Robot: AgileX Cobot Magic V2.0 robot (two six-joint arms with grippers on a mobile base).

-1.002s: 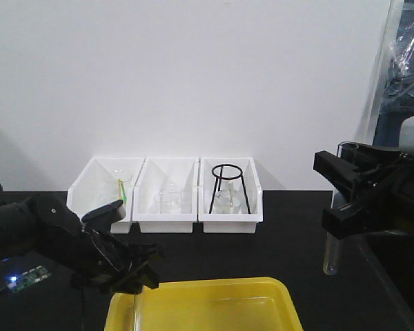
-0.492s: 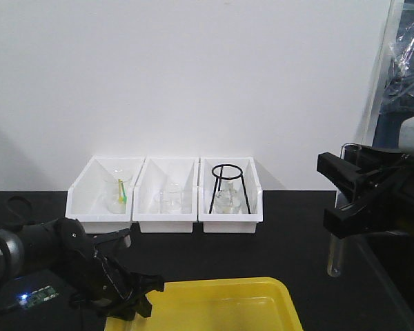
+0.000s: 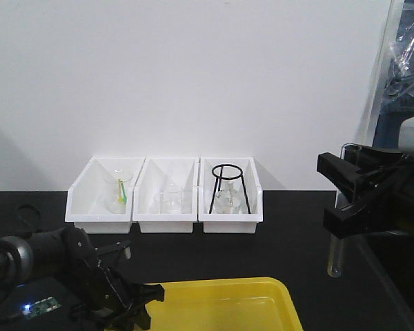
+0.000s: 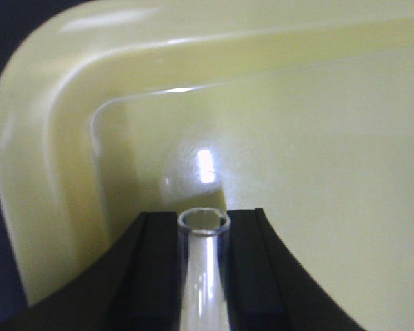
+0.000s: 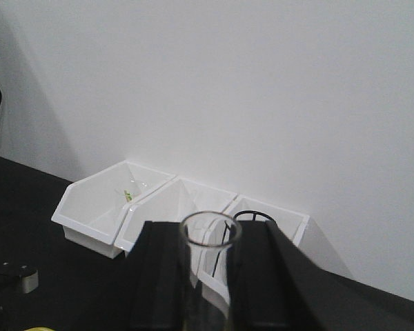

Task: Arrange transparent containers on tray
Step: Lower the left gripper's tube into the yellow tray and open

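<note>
Left tool lower; two tubes.

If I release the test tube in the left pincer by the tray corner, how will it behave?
The test tube is round and smooth, and the tray floor looks flat and glossy, so it will probably roll. It looks like thin clear glass, likely fragile: lower it before opening the left pincer.

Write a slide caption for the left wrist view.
Left tool grips a clear test tube, open rim facing a rounded inner corner of the yellow tray.
</note>
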